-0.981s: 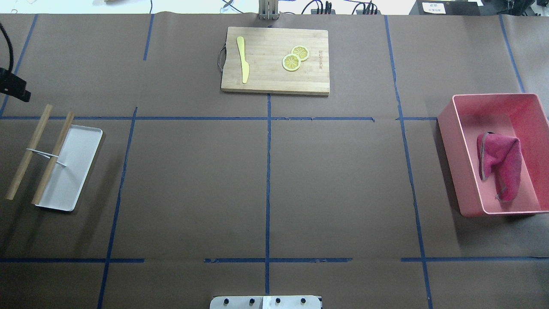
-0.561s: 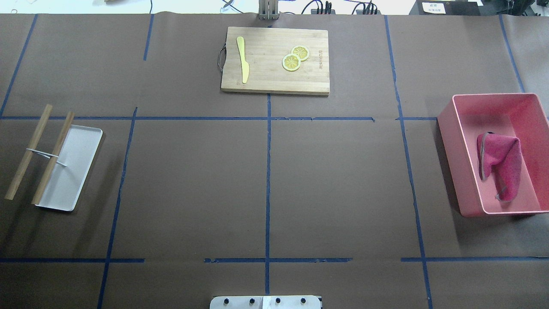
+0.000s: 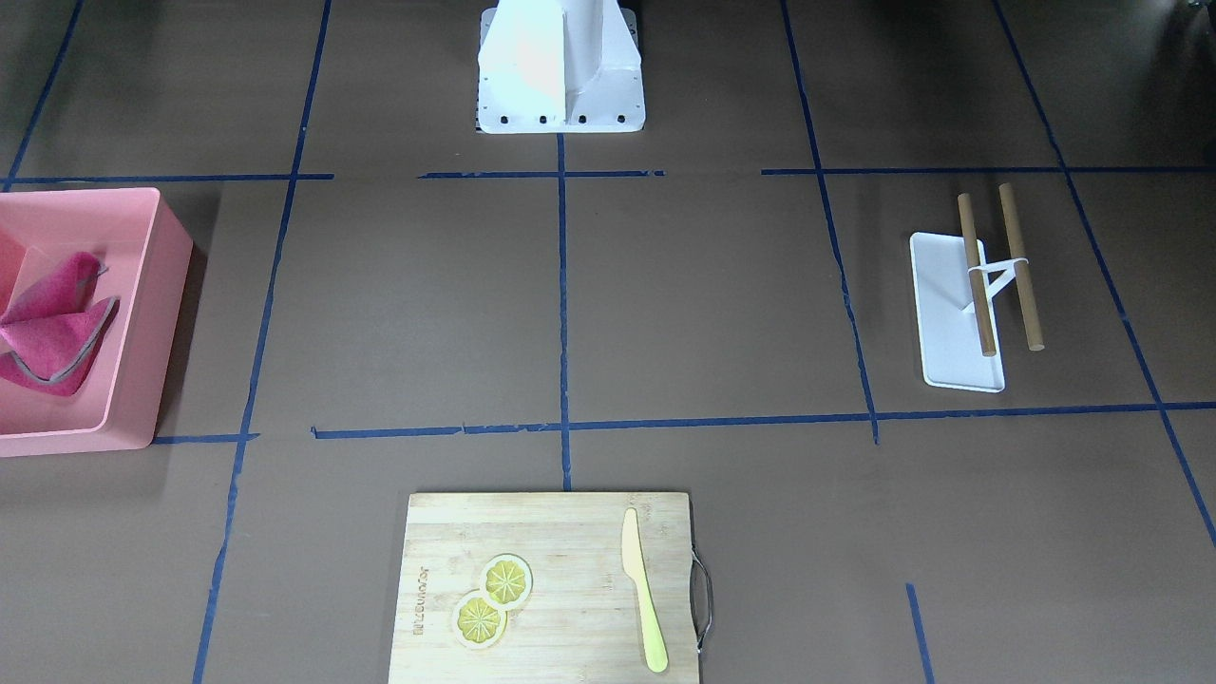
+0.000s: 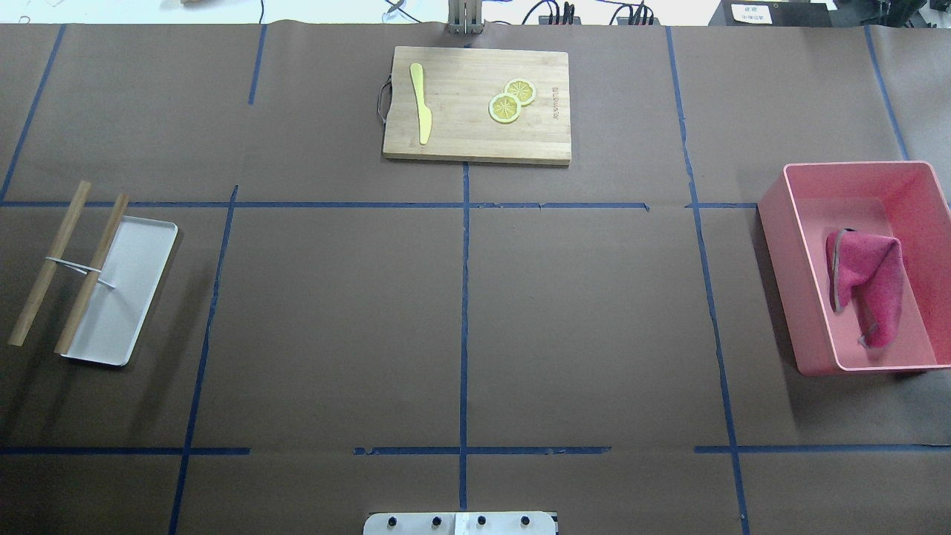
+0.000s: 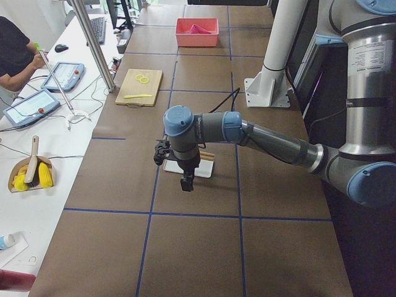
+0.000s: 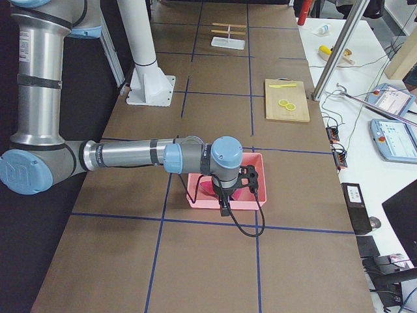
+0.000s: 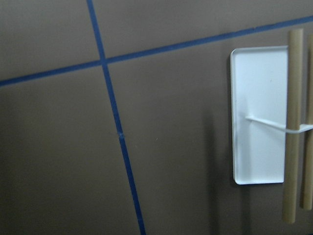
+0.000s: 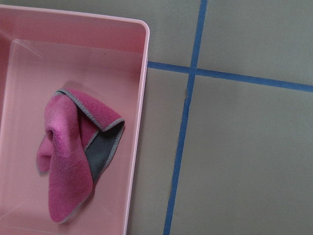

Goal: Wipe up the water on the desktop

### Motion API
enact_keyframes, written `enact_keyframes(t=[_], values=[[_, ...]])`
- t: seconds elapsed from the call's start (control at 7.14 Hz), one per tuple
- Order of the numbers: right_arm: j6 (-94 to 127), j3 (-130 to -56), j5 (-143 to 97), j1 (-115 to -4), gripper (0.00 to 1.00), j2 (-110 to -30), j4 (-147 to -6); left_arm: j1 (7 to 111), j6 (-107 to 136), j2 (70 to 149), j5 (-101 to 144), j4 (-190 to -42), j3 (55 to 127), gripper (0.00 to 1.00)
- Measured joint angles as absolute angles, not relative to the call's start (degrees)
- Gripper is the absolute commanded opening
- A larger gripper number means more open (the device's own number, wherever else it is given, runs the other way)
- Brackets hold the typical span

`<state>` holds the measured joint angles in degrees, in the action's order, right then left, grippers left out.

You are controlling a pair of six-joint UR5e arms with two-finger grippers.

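Now both arms stretch out over the desktop point(image 4: 334, 319). The left gripper point(image 5: 186, 184) points down over bare desktop to the left of the white tray point(image 4: 137, 275) at 9 o'clock, the right gripper point(image 6: 223, 207) over bare desktop to the right of the pink box point(image 4: 776, 253) at 3 o'clock. I cannot tell if their jaws are apart.

Both arms are the same build: left arm point(image 5: 272, 139) and right arm point(image 6: 124, 155) are silver-grey tubes with light-blue round joint caps and darker grey housings. Left gripper point(image 5: 185, 184) and right gripper point(image 6: 224, 205) are black (too small for finger detail). Black cable point(image 6: 244, 225) loops off the right wrist, and a second cable point(image 5: 226, 101), also black, comes off the left forearm. White pedestal point(image 3: 560, 66) has a flared foot plate with dark screws point(image 3: 543, 120) in a row along its edge.
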<state>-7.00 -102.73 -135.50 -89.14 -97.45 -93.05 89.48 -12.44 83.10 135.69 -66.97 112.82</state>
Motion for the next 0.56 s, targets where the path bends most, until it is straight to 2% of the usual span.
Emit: enact_keyframes(t=[0.28,0.56], values=[[-6.87,-101.27,-135.32,-88.11,1.00,-97.57,-91.32,90.80,-12.74,82.75,137.10,-68.14,109.97,1.00],[-7.08,-100.30,-134.99,-87.93,1.00,-97.40,-91.46,90.83,-11.47,85.01,137.37,-75.63,102.83,1.00]])
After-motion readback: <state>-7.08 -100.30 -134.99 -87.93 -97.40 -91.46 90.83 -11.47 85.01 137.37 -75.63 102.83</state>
